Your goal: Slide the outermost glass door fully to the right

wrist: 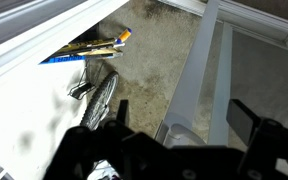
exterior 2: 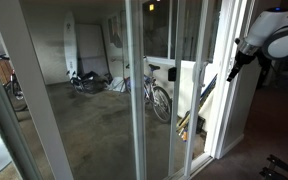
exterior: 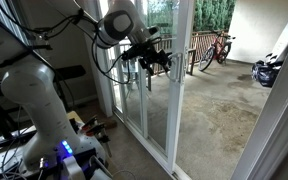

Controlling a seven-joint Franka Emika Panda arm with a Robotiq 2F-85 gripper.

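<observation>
Wrist view: fingers [wrist: 246, 118] spread wide, holding nothing, straddle the grey handle [wrist: 184, 132] at six o'clock; the outermost glass door [wrist: 199, 65] runs edge-on toward twelve o'clock.

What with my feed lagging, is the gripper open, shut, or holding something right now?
Gripper: open, fingers spread either side of the grey handle of the outermost glass door, not closed on it.
</observation>
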